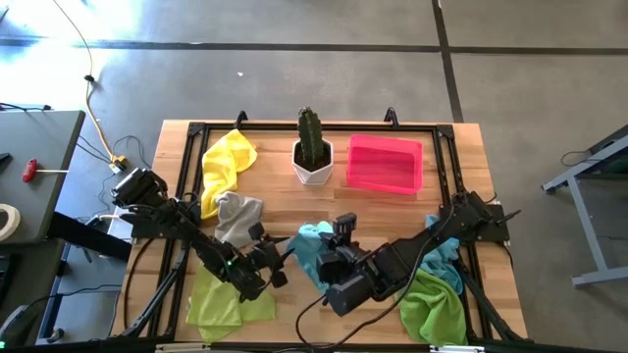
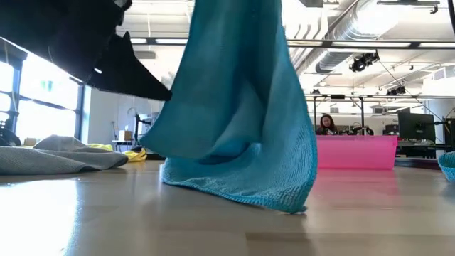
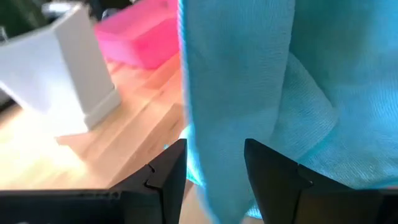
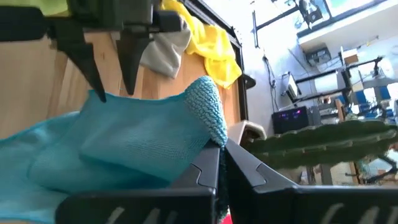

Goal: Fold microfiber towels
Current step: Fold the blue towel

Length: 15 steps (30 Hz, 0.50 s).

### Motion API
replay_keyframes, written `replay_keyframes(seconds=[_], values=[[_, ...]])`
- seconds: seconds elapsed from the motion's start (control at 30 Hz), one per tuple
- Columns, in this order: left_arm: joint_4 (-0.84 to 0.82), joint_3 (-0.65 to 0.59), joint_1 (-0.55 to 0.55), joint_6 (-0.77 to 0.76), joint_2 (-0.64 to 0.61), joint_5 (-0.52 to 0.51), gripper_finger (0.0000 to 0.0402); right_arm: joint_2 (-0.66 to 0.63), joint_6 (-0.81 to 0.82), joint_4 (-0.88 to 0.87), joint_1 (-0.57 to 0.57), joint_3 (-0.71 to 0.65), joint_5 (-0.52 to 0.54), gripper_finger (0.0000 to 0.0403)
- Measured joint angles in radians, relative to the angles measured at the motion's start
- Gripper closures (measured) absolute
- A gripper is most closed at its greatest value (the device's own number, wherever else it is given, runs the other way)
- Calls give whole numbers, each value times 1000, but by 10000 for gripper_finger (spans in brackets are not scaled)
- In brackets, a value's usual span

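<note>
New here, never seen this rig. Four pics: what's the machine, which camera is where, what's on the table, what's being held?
Two dark robot arms work at a wooden table. One camera looks down from overhead, one sits at table height, and one rides on each wrist. The right gripper is shut on a corner of the blue towel, lifting it so its lower edge drapes on the table. The left gripper is open at the hanging cloth. Also there: yellow, grey and green towels, a potted cactus and a pink tray.

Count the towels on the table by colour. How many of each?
yellow towel: 1
grey towel: 1
blue towels: 2
green towels: 2
Total: 6
</note>
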Motion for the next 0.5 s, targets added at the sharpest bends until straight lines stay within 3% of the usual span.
replay_keyframes(seconds=[0.17, 0.5], values=[[76, 0, 4, 137, 0, 0, 250, 0, 76, -51, 8, 0, -1, 402], [66, 0, 67, 35, 14, 175, 250, 0, 71, -51, 22, -1, 47, 402]])
